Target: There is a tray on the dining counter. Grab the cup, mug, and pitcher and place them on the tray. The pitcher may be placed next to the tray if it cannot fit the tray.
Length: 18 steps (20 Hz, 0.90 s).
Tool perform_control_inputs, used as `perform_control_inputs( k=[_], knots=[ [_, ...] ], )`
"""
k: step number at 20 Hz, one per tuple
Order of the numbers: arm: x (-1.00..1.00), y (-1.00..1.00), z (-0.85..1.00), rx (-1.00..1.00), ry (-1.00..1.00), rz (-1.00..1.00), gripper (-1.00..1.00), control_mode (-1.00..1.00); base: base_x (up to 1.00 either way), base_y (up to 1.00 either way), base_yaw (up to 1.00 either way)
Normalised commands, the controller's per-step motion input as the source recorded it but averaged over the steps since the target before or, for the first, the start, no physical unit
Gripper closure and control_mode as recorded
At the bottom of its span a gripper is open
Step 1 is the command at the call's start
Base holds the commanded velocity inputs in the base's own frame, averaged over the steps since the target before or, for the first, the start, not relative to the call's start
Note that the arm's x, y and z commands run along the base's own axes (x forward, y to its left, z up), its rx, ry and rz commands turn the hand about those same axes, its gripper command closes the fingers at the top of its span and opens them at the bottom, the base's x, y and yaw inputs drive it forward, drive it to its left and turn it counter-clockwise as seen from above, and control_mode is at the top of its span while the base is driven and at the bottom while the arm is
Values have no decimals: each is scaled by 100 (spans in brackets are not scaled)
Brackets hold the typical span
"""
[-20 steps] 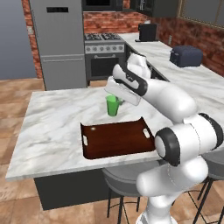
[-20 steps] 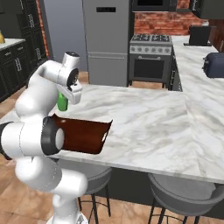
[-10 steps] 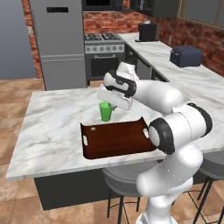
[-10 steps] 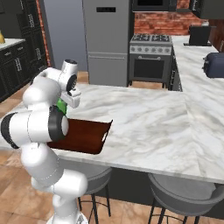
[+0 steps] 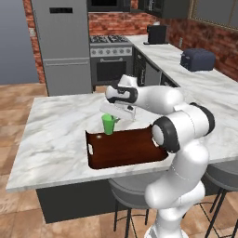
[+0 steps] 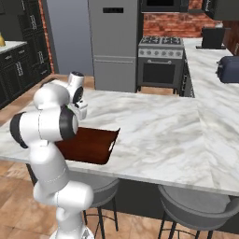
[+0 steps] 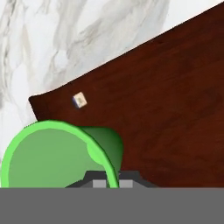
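Carried leftward and lower since a second ago, the cup [image 5: 109,124] now hangs at the far rim of the tray [image 5: 125,148], near its left end, where before it was over bare marble beyond the tray. The gripper [image 5: 113,116] is clamped on the cup's rim; in the hand view the green rim [image 7: 105,162] runs between the two dark tips, with the tray's dark wood directly below and a small pale speck [image 7: 79,100] lying on the wood near a corner. Whether the cup's base already touches the tray cannot be told from these views.

The tray lies near the front edge of the counter [image 5: 56,121], in front of the arm; in the right base view it shows as a dark slab [image 6: 95,144] partly behind the robot's body. Judged from this, the cup is in the last stretch of its placement: a short descent and release would seat it, leaving mug and pitcher to fetch.

No brand, label or legible writing can be made out on the cup, tray or background appliances.
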Motion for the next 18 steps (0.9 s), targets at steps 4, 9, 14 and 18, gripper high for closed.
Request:
perform_control_inputs(
  k=[4,9,14,18],
  knots=[
    [30,10,-27,0,0,5,100,-100,0,0,0],
    [34,1,-29,0,0,5,100,-100,0,0,0],
    [23,2,-26,0,0,6,100,-100,0,0,0],
    [9,5,-17,0,0,5,100,-100,0,0,0]
  ],
)
